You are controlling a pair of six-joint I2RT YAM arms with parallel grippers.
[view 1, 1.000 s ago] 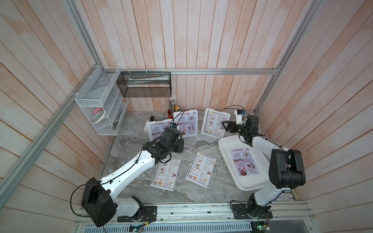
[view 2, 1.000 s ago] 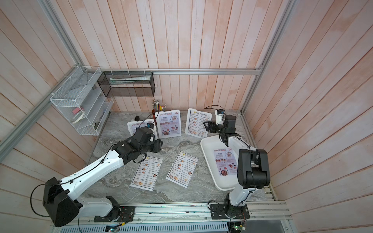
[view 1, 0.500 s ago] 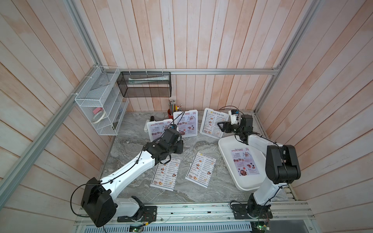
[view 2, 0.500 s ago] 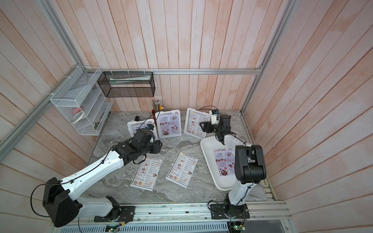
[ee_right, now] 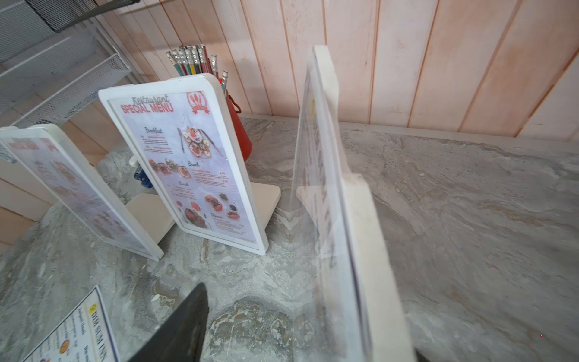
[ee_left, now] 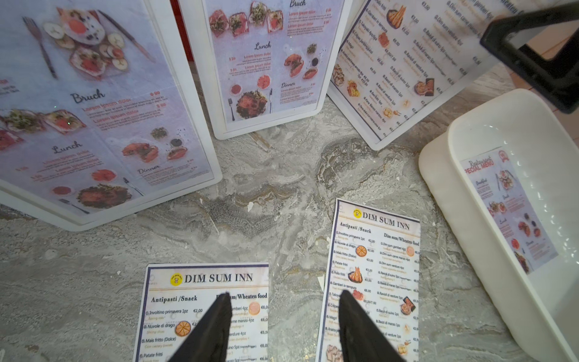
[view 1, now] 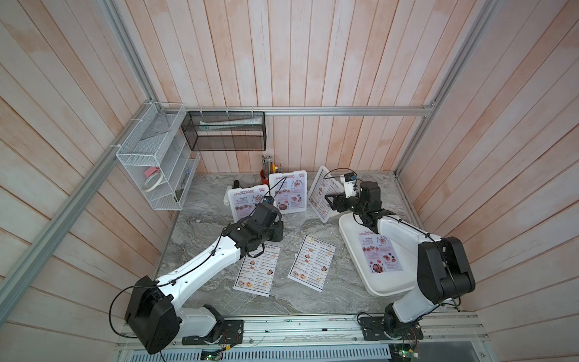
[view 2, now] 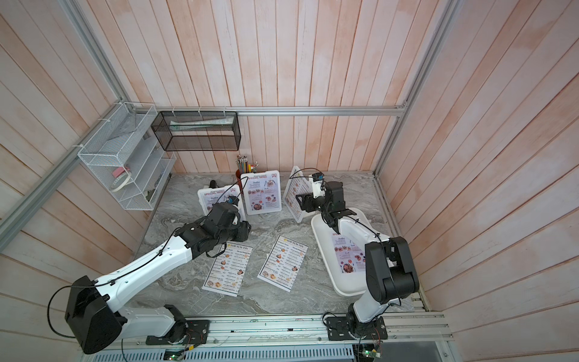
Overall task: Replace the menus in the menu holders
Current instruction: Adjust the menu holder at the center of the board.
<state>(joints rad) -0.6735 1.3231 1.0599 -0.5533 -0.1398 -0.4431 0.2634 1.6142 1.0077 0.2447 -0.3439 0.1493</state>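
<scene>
Right gripper (view 1: 330, 203): jaws parted, set astride the side edge of a menu holder (ee_right: 327, 94), one finger (ee_right: 185, 322) clear of its front face; contact on the far side cannot be told. This holder carries a DIM SUM INN menu (ee_left: 401, 69) and stands just beside the white tray (ee_left: 501, 119), in which a SPECIAL MENU sheet (ee_left: 507, 213) lies flat. Left gripper (ee_left: 284, 294): jaws parted, empty, hanging over two loose DIM SUM INN sheets (ee_left: 169, 313) flat on the marble table (ee_left: 266, 194). Two further holders (view 1: 247, 203), between that arm and the back wall, show SPECIAL MENU sheets.
</scene>
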